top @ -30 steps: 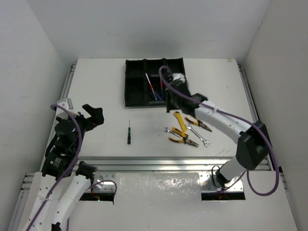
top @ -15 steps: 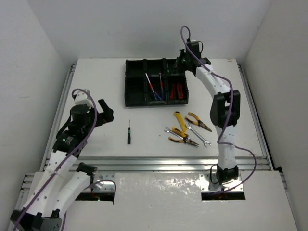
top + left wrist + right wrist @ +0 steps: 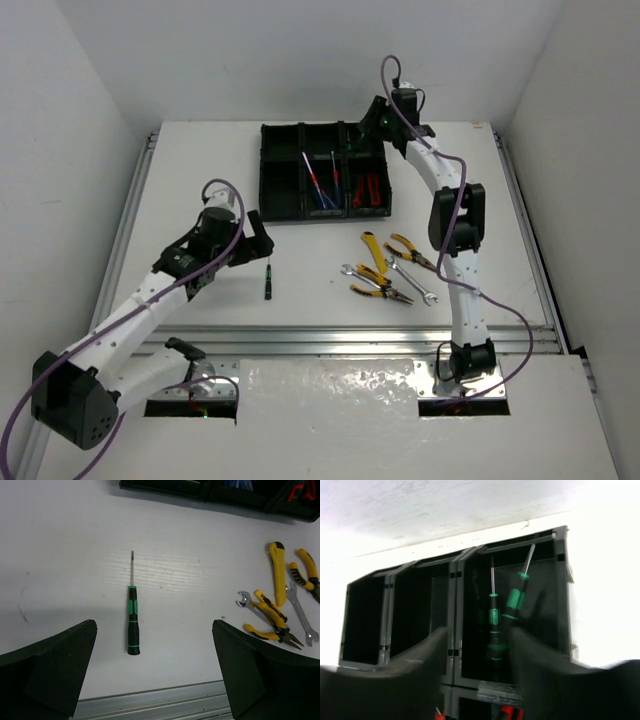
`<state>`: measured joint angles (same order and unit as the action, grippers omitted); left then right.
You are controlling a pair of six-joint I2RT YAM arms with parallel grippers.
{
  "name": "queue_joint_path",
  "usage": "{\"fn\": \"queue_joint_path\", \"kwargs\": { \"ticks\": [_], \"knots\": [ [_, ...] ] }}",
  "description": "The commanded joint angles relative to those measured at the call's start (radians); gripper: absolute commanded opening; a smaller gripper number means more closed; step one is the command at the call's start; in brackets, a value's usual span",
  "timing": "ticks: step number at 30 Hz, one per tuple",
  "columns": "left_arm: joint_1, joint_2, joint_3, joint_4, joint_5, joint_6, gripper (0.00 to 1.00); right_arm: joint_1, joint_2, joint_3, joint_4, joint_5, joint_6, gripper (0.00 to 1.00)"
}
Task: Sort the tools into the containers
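Observation:
The black compartment tray [image 3: 264, 172] lies at the far middle of the table. My right gripper [image 3: 373, 124] hovers over its far right compartment, open. Between its fingers [image 3: 427, 650] I see two tiny black-green screwdrivers [image 3: 493, 615] lying inside that compartment [image 3: 555, 605], free of the pads. Red cutters [image 3: 368, 188] and blue and red screwdrivers [image 3: 322, 184] lie in the near compartments. A third small black-green screwdriver [image 3: 268, 279] [image 3: 132, 620] lies on the table. My left gripper [image 3: 257, 238] [image 3: 154, 645] hangs wide open just above and short of its handle.
Yellow-handled pliers [image 3: 373, 250] [image 3: 276, 572], a second pair [image 3: 412, 253] and a yellow utility knife [image 3: 380, 291] lie right of centre, with silver wrenches [image 3: 407, 281] [image 3: 300, 611] among them. An aluminium rail [image 3: 160, 702] edges the table's near side.
My right gripper swung from the tray's near right corner to its far right compartment and opened. My left arm reached right and forward to the lone screwdriver on the table.

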<state>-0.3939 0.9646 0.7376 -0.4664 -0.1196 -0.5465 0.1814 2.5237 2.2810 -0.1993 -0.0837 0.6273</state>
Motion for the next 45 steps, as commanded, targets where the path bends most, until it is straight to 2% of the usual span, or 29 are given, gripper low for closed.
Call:
{"fn": "queue_joint_path", "kwargs": {
  "ticks": [1,3,4,5,7,9,10,12,13,15,16,20,23,24,28,32,33,34,35,37,38,40,41,43,45],
  "knots": [
    [-0.052,0.069,0.034,0.052,-0.116,-0.062,0.99,0.007,0.004,0.064,0.090,-0.034,-0.027,0.60],
    [-0.075,0.134,0.025,0.054,-0.156,-0.076,0.99,0.009,-0.008,0.066,0.077,-0.041,-0.046,0.78],
    [-0.082,0.152,0.019,0.058,-0.169,-0.084,0.99,0.007,-0.022,0.061,0.055,-0.039,-0.054,0.95],
    [-0.088,0.190,0.000,0.064,-0.192,-0.087,0.99,0.009,-0.045,0.026,0.049,-0.041,-0.066,0.99],
    [-0.103,0.223,-0.024,0.107,-0.196,-0.087,0.98,0.015,-0.155,-0.029,0.003,-0.036,-0.081,0.99],
    [-0.112,0.273,-0.033,0.133,-0.175,-0.072,0.96,0.030,-0.273,-0.190,0.001,-0.039,-0.113,0.99],
    [-0.118,0.290,-0.024,0.149,-0.163,-0.066,0.92,0.055,-0.407,-0.336,0.018,-0.041,-0.142,0.99],
    [-0.141,0.339,-0.011,0.152,-0.161,-0.053,0.89,0.086,-0.538,-0.478,0.041,-0.033,-0.165,0.99],
    [-0.148,0.368,0.003,0.147,-0.163,-0.050,0.83,0.117,-0.643,-0.588,0.037,-0.025,-0.179,0.99],
    [-0.163,0.393,0.013,0.135,-0.176,-0.049,0.74,0.156,-0.733,-0.687,0.026,-0.034,-0.179,0.99],
    [-0.169,0.408,0.013,0.130,-0.180,-0.049,0.67,0.168,-0.806,-0.784,0.031,-0.057,-0.169,0.99],
    [-0.187,0.447,-0.010,0.156,-0.179,-0.059,0.65,0.222,-0.932,-0.997,0.086,-0.080,-0.141,0.99],
    [-0.189,0.499,-0.009,0.155,-0.183,-0.059,0.57,0.268,-0.976,-1.112,0.126,-0.082,-0.120,0.99],
    [-0.189,0.509,-0.007,0.152,-0.181,-0.062,0.51,0.292,-0.993,-1.130,0.127,-0.079,-0.117,0.99],
    [-0.192,0.545,-0.012,0.161,-0.172,-0.075,0.40,0.339,-1.005,-1.230,0.141,-0.036,-0.107,0.99],
    [-0.192,0.589,0.002,0.147,-0.183,-0.067,0.29,0.357,-1.063,-1.365,0.239,-0.092,-0.072,0.99],
    [-0.194,0.600,0.003,0.149,-0.177,-0.060,0.13,0.356,-1.098,-1.431,0.295,-0.103,-0.049,0.99],
    [-0.197,0.600,0.005,0.150,-0.178,-0.053,0.04,0.357,-1.114,-1.460,0.320,-0.111,-0.038,0.99],
    [-0.200,0.596,0.008,0.138,-0.187,-0.056,0.00,0.360,-1.126,-1.489,0.346,-0.144,-0.031,0.99],
    [-0.217,0.541,0.006,0.137,-0.213,-0.062,0.00,0.363,-1.149,-1.590,0.461,-0.209,0.000,0.99],
    [-0.221,0.481,0.006,0.140,-0.221,-0.075,0.00,0.362,-1.154,-1.661,0.576,-0.303,0.029,0.99],
    [-0.230,0.406,0.002,0.184,-0.209,-0.098,0.00,0.366,-1.148,-1.727,0.702,-0.388,0.078,0.99],
    [-0.235,0.326,-0.015,0.210,-0.195,-0.108,0.00,0.372,-1.142,-1.782,0.848,-0.425,0.127,0.99],
    [-0.238,0.249,-0.039,0.282,-0.122,-0.128,0.00,0.388,-1.111,-1.801,0.931,-0.488,0.156,0.99],
    [-0.240,0.160,-0.085,0.406,-0.028,-0.159,0.00,0.426,-1.076,-1.770,0.925,-0.498,0.170,0.99]
  ]
}}
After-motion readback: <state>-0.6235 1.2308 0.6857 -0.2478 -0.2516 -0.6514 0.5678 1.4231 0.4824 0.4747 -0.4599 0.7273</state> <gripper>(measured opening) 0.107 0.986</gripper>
